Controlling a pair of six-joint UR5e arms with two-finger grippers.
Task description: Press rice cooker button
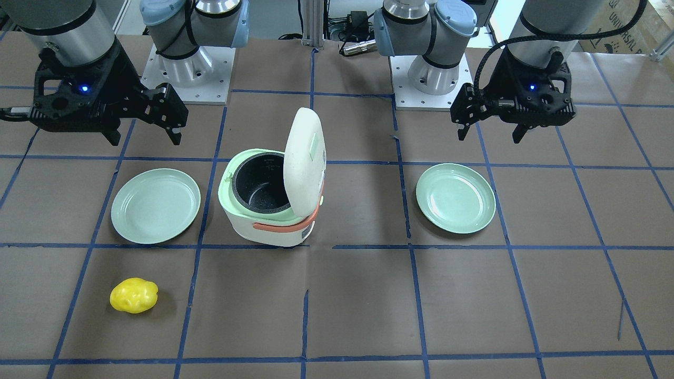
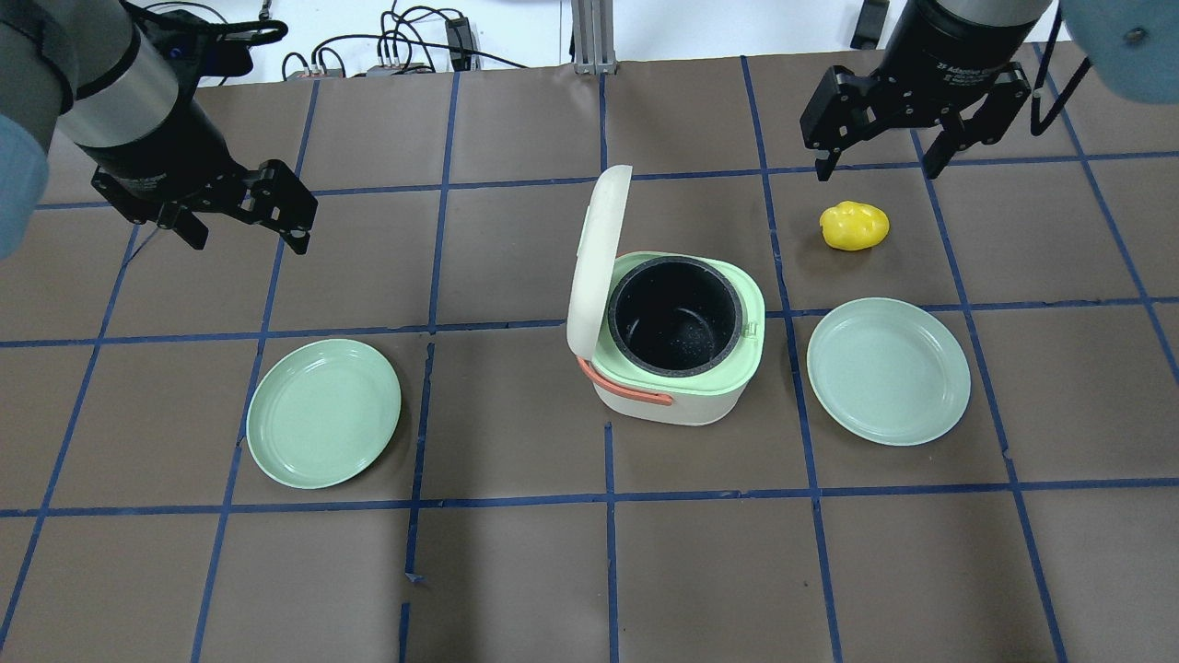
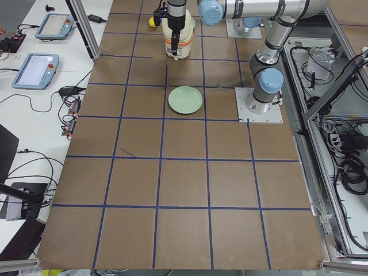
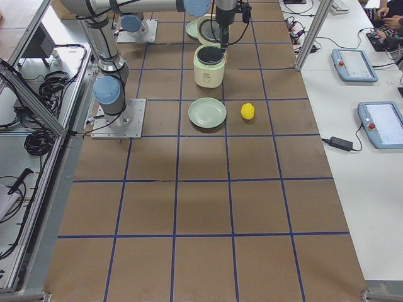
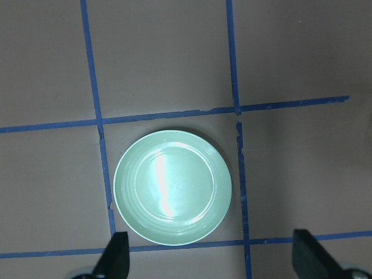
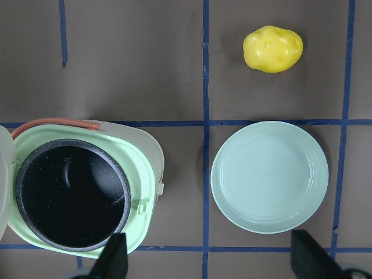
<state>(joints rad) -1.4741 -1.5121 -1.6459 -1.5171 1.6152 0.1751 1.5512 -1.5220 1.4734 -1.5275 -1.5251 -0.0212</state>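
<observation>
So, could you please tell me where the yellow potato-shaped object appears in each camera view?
Exterior front-facing: yellow object at lower left.
Overhead exterior: upper right.
Exterior left: tiny, at the top edge.
Exterior right: near centre, right of a plate.
Left wrist-mounted: not in view.
Right wrist-mounted: upper right.
Shared landmark: the open rice cooker, in every view but the left wrist's.

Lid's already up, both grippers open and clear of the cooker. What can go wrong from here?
1. The lid stands upright on the rice cooker's left-arm side; a left gripper approach could knock it shut.
2. The small tab on its rim faces the right plate; the right gripper's open fingers may slip off it or shove the cooker into that plate.
</observation>
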